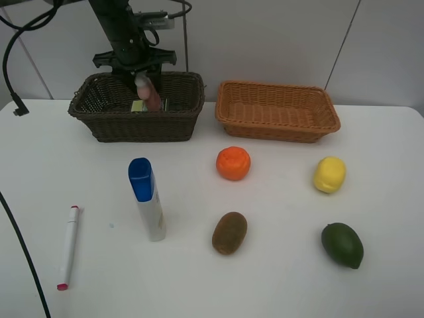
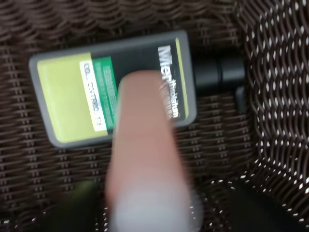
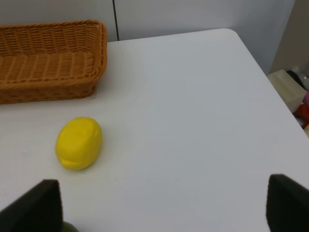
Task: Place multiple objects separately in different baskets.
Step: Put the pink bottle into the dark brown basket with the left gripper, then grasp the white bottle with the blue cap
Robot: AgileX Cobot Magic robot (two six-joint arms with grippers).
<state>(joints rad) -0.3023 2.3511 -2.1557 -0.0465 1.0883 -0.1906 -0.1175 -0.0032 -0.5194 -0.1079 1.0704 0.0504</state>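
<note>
My left gripper (image 1: pixel 141 69) hangs over the dark brown basket (image 1: pixel 132 127). The pink white-capped bottle (image 1: pixel 149 94) sits tilted just under it, cap up. In the left wrist view the bottle (image 2: pixel 145 145) is blurred, and the jaws stand wider than it on both sides. The dark green spray bottle (image 2: pixel 111 92) lies flat on the basket floor. The blue-capped tube (image 1: pixel 147 197), marker (image 1: pixel 68 246), orange (image 1: pixel 233 163), kiwi (image 1: pixel 229 232), lemon (image 1: pixel 329 174) and dark green fruit (image 1: pixel 342 244) lie on the table. My right gripper (image 3: pixel 159 212) is open and empty near the lemon (image 3: pixel 78 142).
The light orange-tan basket (image 1: pixel 278 127) stands at the back right and holds nothing; its corner also shows in the right wrist view (image 3: pixel 48 63). A black cable (image 1: pixel 20 238) runs along the table's left edge. The table's right edge (image 3: pixel 270 87) lies close to the right gripper.
</note>
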